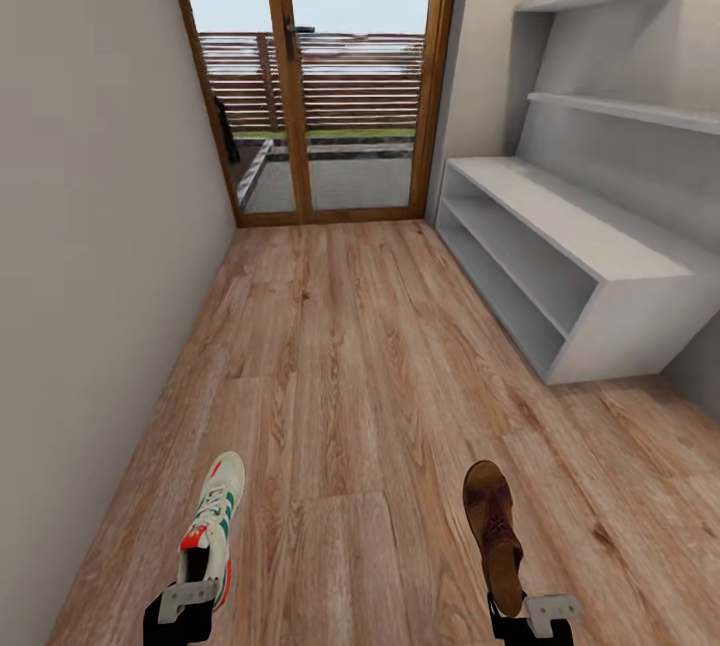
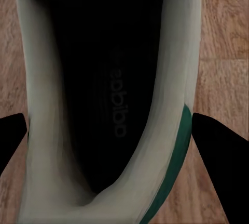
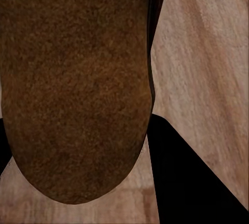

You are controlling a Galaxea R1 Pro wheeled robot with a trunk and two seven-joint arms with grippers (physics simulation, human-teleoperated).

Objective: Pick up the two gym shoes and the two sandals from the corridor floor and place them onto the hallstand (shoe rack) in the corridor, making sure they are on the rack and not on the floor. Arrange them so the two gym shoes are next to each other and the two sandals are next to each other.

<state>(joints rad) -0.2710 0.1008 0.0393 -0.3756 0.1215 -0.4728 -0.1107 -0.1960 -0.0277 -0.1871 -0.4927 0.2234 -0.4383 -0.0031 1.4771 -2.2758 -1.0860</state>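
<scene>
One white gym shoe [image 1: 215,516] with green stripes and a red heel sticks forward from my left gripper [image 1: 190,598], which is shut on its heel end. In the left wrist view the gym shoe [image 2: 109,104] shows its dark inside, with a black finger [image 2: 218,151] against each side. A brown sandal [image 1: 492,526] is held the same way by my right gripper [image 1: 530,616]. The sandal's footbed [image 3: 72,89] is close up in the right wrist view, beside one dark finger [image 3: 181,172]. Ahead on the right stands the pale grey hallstand [image 1: 600,236], its bench top and low shelves bare. Both held shoes hang over the wood-plank corridor floor [image 1: 360,356].
A plain wall [image 1: 90,226] runs along the left of the narrow corridor. Wood-framed glass doors [image 1: 320,106] close its far end, with a fence outside. Two staggered wall shelves [image 1: 620,106] hang above the bench.
</scene>
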